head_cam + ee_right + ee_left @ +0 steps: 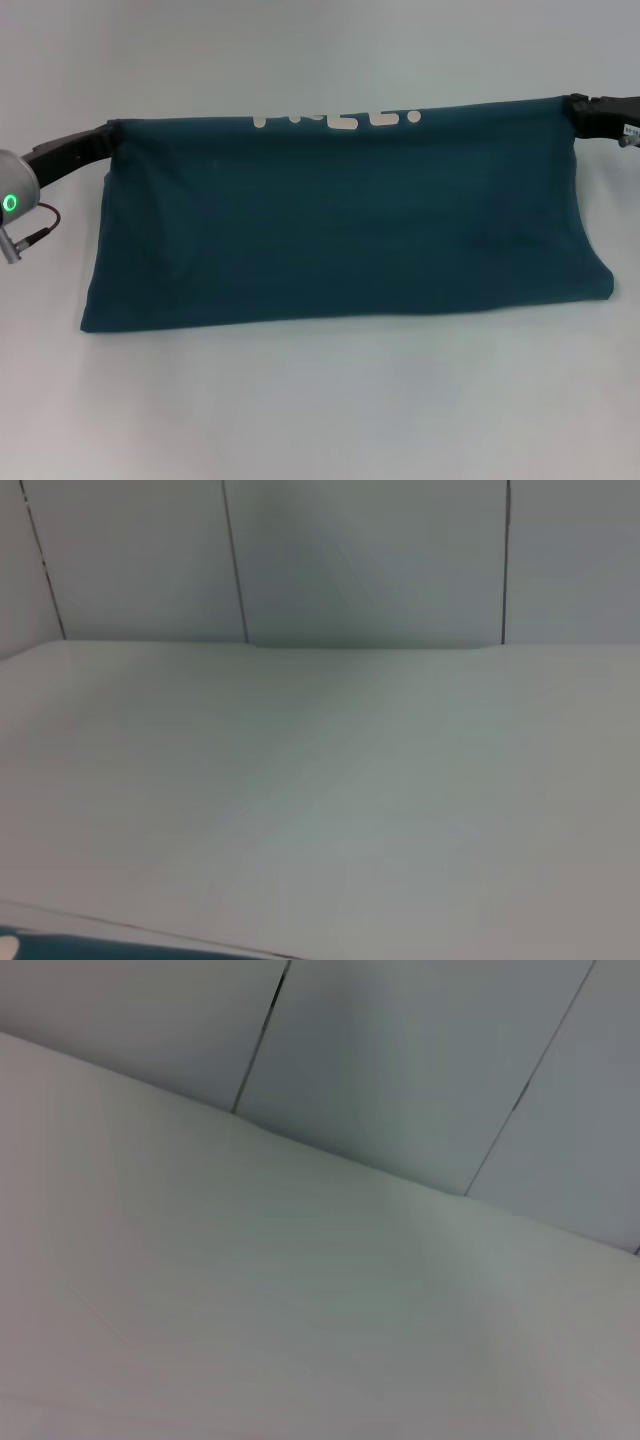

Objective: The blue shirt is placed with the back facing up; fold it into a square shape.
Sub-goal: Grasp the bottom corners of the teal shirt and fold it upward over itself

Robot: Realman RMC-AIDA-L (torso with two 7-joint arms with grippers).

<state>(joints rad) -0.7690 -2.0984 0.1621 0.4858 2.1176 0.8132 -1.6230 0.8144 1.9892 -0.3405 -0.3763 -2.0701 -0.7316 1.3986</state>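
From the head camera I see the dark teal-blue soft cotton short-sleeved shirt (340, 215) spread wide across the middle of the white table (320, 400), already doubled over on itself, with the lower halves of cream letters peeking along its far edge at about twelve o'clock. My left tool (108, 133) sits at the far corner of the cloth at roughly ten o'clock, and my right tool (575, 108) meets the opposite far corner at about two o'clock; each appears to be pinching its corner, since the far hem runs taut and straight between them, though the fingers themselves are hidden by fabric and dark housing. The near fold lies flat on the table from eight to four o'clock. The left wrist camera shows only bare table and panelled wall; the right wrist camera shows the same plus a sliver of teal cloth (60, 948) at its edge. I judge I am at the end of a lengthwise fold, holding the far edge in place. Next I would need to let go with both tools where they are, so the hem drops in place. An uneven release would skew the fold or bunch the middle.
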